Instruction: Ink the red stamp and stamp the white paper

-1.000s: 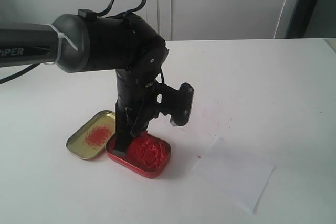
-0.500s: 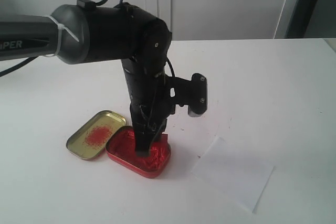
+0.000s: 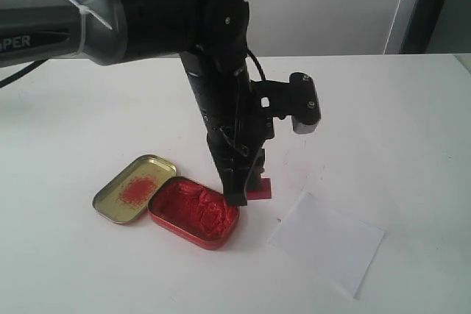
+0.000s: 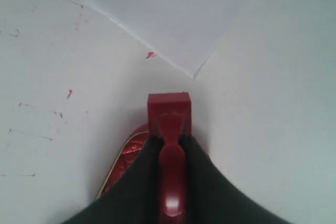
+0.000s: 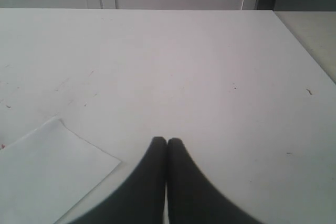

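Note:
My left gripper [image 3: 246,185] is shut on the red stamp [image 3: 258,188], pinching its knobbed handle [image 4: 171,171] with the square base [image 4: 168,113] pointing down. The stamp hangs well above the table, between the red ink tin [image 3: 193,212] and the white paper [image 3: 327,243]. In the left wrist view the paper [image 4: 168,11] lies beyond the stamp, and the tin's edge [image 4: 125,156] shows beside the fingers. No imprint shows on the paper. My right gripper [image 5: 167,141] is shut with nothing in it, over bare table near a corner of the paper [image 5: 47,166].
The gold tin lid [image 3: 134,189] with a red smear lies left of the ink tin. Small red ink marks [image 4: 151,54] spot the white tabletop [image 3: 383,123] near the paper. The table's far edge meets a pale wall.
My left arm has lifted the stamp out of the ink tin and carried it right, toward the paper. The tin, lid and paper have stayed put.

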Controlling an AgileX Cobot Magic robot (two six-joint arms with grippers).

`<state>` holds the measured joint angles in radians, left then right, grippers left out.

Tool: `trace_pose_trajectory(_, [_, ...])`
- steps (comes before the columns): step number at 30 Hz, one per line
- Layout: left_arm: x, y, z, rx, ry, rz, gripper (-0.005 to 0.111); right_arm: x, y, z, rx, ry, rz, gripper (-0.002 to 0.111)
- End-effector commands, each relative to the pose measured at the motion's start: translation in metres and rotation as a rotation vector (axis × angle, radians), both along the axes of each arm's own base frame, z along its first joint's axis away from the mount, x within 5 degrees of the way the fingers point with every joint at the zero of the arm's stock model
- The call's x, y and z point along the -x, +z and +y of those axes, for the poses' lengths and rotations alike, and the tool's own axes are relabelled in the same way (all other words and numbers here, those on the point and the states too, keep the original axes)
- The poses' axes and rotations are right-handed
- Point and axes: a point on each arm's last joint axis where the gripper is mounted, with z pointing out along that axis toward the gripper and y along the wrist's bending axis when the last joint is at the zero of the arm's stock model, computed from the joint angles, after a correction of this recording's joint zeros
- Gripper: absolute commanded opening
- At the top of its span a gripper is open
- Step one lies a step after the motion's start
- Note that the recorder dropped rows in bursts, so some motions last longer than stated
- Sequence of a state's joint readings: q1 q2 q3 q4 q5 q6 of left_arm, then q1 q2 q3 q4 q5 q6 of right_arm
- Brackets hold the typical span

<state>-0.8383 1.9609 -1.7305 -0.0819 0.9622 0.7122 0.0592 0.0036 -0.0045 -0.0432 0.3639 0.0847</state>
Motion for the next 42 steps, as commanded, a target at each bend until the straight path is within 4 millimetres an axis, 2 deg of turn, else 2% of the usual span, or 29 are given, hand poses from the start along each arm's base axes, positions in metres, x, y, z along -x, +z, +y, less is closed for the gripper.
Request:
trace_pose_trajectory(1, [0.010,-0.001,-0.020,0.019,-0.018,0.042,0.000,0.000,0.000,0.000,0.005,0.001,-0.013,0.000])
trace_pose_trajectory(4, [0.019,-0.007,-0.043,0.019,-0.053,0.032,0.000,0.000,0.000,0.000,0.005,0.001,-0.013,0.000])
trace_pose_trajectory(7, [0.023,-0.013,-0.057,-0.011,-0.049,0.015,0.000,0.000,0.000,0.000,0.005,0.001,-0.013,0.000])
trace_pose_trajectory(10, [0.026,-0.015,-0.070,-0.006,-0.049,0.021,0.000,0.000,0.000,0.000,0.005,0.001,-0.013,0.000])
trace_pose_trajectory(13, [0.023,-0.018,-0.078,-0.006,0.022,0.043,0.000,0.000,0.000,0.000,0.005,0.001,-0.013,0.000])
trace_pose_trajectory(17, [0.020,-0.022,-0.084,-0.014,0.092,0.075,0.000,0.000,0.000,0.000,0.005,0.001,-0.013,0.000])
trace_pose_trajectory(25, [0.030,-0.038,-0.099,-0.057,0.133,0.031,0.000,0.000,0.000,0.000,0.005,0.001,-0.013,0.000])
trace_pose_trajectory(28, [0.028,-0.039,-0.099,-0.071,0.178,-0.015,0.000,0.000,0.000,0.000,0.005,0.001,-0.013,0.000])
trace_pose_trajectory(42, [0.026,-0.042,-0.100,-0.055,0.295,0.021,0.000,0.000,0.000,0.000,0.005,0.001,-0.013,0.000])
